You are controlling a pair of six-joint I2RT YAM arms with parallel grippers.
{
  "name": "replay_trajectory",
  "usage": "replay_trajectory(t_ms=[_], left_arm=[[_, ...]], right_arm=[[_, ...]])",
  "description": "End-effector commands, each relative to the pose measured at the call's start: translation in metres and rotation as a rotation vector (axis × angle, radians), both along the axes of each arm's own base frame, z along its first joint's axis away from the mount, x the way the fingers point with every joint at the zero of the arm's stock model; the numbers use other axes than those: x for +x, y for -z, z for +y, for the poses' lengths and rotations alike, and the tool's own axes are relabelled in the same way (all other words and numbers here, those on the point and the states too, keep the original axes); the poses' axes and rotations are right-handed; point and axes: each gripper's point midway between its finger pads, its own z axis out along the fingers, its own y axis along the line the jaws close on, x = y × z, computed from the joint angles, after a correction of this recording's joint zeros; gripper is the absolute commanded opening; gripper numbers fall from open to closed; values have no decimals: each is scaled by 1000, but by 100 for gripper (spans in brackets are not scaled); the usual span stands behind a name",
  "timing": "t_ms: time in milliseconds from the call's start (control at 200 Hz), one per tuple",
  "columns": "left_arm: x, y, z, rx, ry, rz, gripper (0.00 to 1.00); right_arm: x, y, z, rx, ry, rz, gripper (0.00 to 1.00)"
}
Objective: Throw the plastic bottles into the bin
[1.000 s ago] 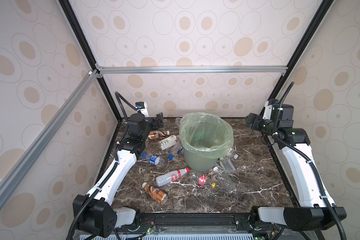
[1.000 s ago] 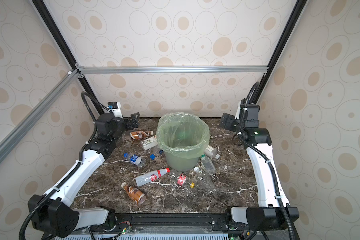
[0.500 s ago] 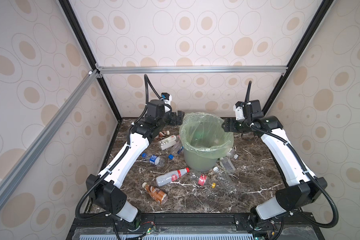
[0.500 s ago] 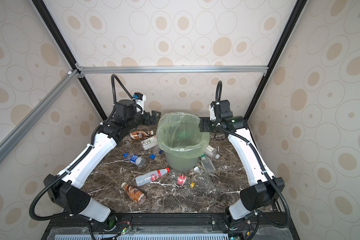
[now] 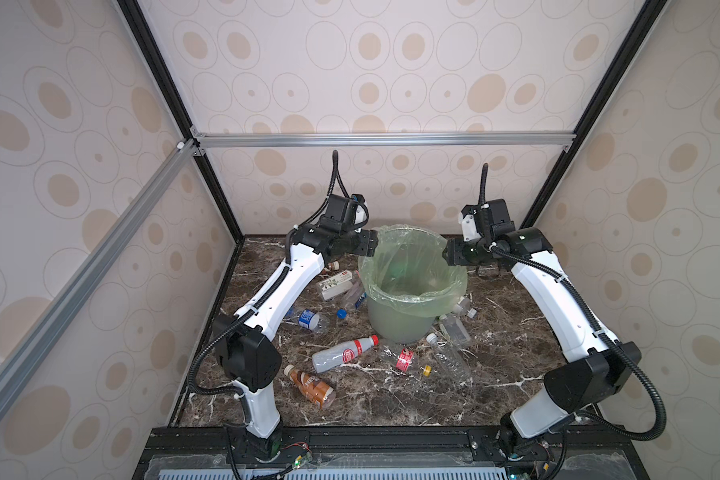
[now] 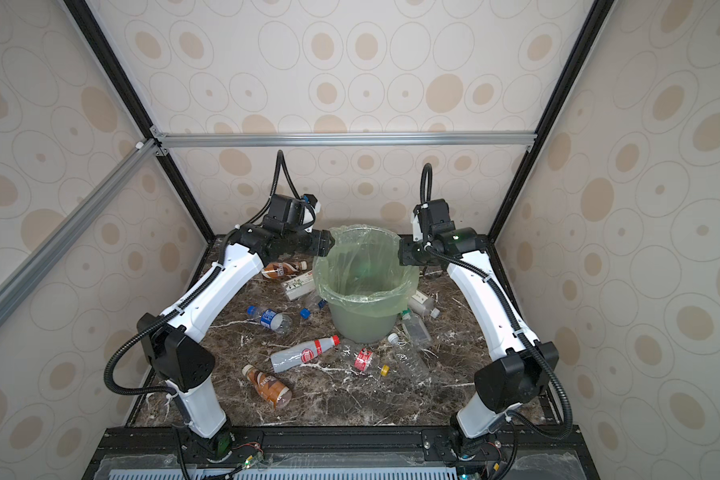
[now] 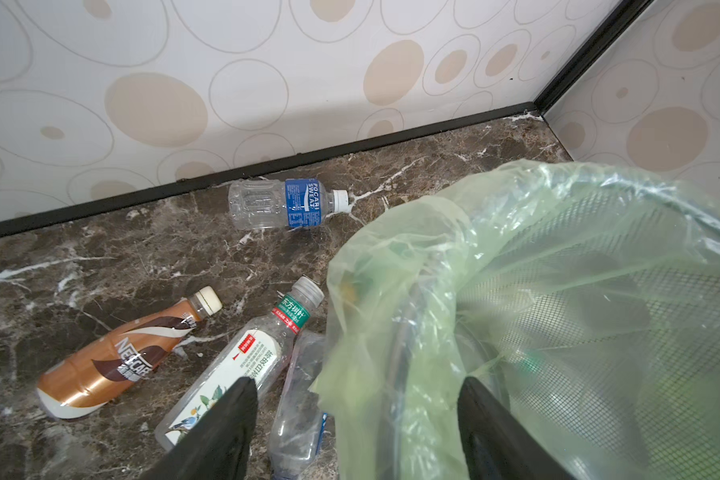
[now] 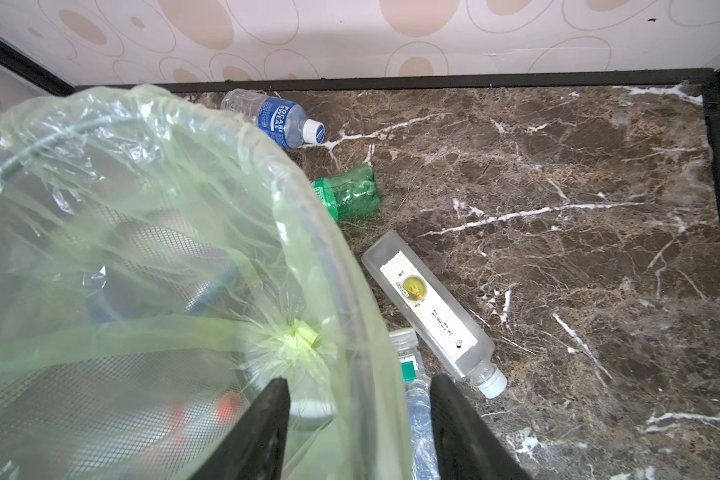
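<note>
Bin (image 5: 408, 324) sits mid-way across the marble table (image 5: 516, 353), lined with a green bag (image 5: 395, 249). Through the film I see only blurred shapes (I can't name them). Plastic bottles (image 5: 344, 354) lie around it, thickest from 6 to 10 o'clock. Left gripper (image 7: 358, 384) straddles the bag edge at the bin's 10 o'clock, jaws apart. Right gripper (image 8: 359, 379) straddles the rim at 2 o'clock, also apart. A second ago both arms sat folded back by the side walls, and the bottles haven't shifted.
</note>
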Motion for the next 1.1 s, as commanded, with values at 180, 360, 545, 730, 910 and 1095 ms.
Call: replay_trajectory(t_ms=[180, 360, 545, 730, 910, 1095], left_arm=[[-11, 3, -6, 85, 43, 55, 61], [-9, 13, -7, 127, 45, 84, 51], [-9, 24, -9, 155, 52, 112, 40], [-9, 31, -9, 169, 54, 130, 30], [-9, 33, -9, 169, 54, 136, 18], [-8, 30, -10, 161, 51, 131, 1]], right_arm=[[-2, 11, 2, -43, -12, 32, 51], [-1, 14, 3, -44, -10, 33, 49], [-2, 15, 4, -40, -8, 27, 49], [-2, 16, 4, -40, -9, 29, 48], [-3, 17, 4, -40, -5, 25, 48], [-4, 15, 5, -28, -2, 15, 52]])
